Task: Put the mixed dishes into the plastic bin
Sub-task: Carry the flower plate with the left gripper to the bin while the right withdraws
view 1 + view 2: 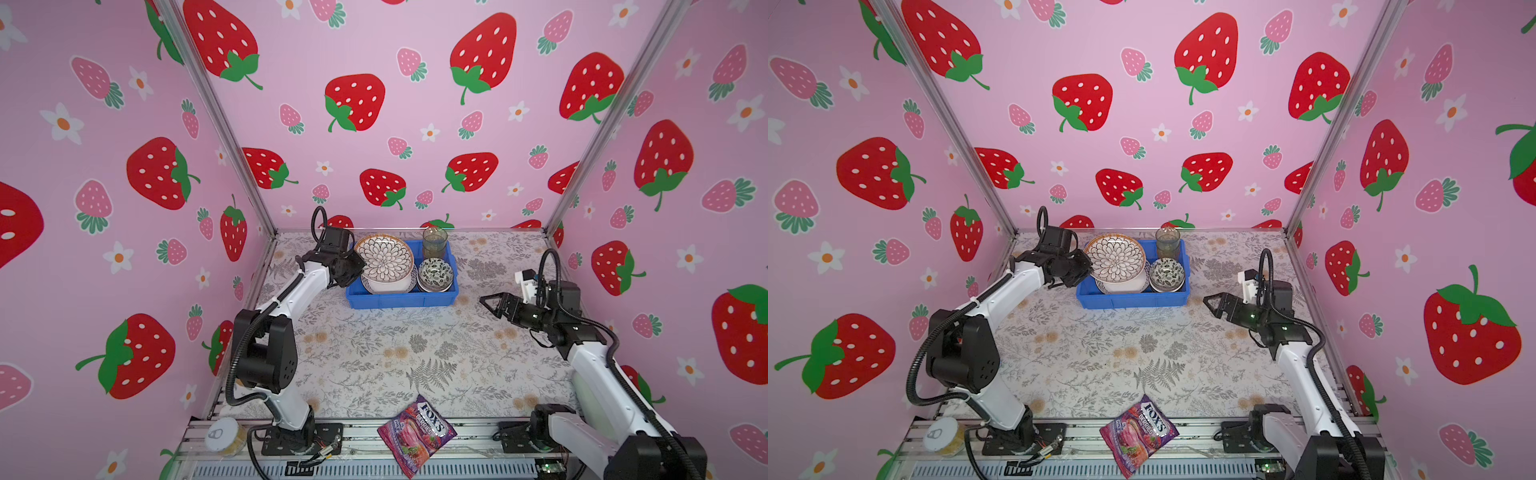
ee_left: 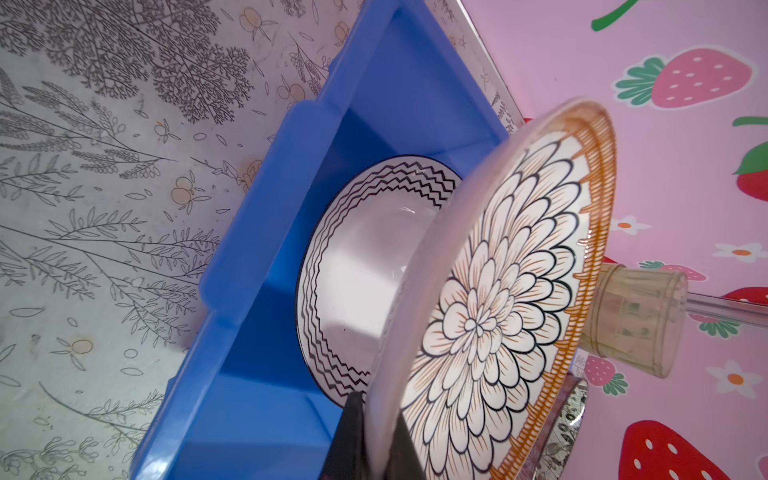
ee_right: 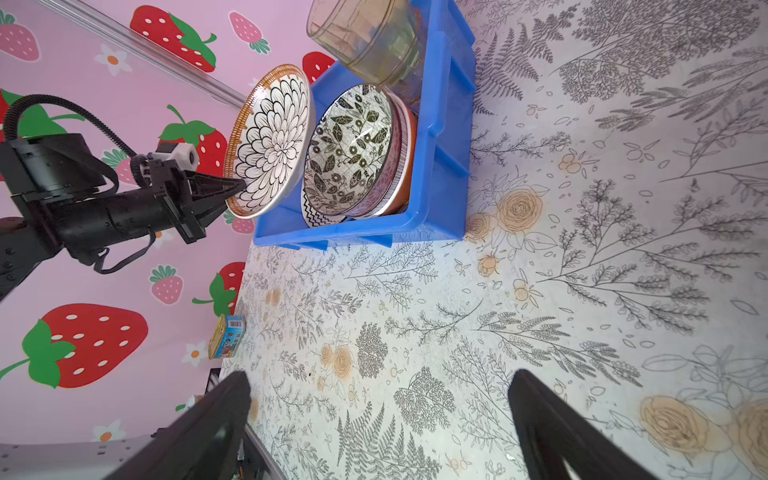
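The petal plate (image 1: 384, 257) is clamped by its rim between the fingers of the left gripper (image 1: 357, 266) and held tilted over the zigzag plate (image 2: 353, 266) in the bin (image 1: 399, 300) just beyond them, while the fingers of the right gripper (image 3: 382, 390) are spread wide with nothing between them, the bin lying ahead.

Pink walls (image 1: 291, 62) printed with red and pink strawberries and white flowers enclose the bench (image 1: 374, 353) at 9, 12 and 3 o'clock, silver posts (image 1: 215, 112) stand in the far corners, a grey-leaf floral print covers the bench, and metal rails (image 1: 361, 434) run at 6 o'clock.
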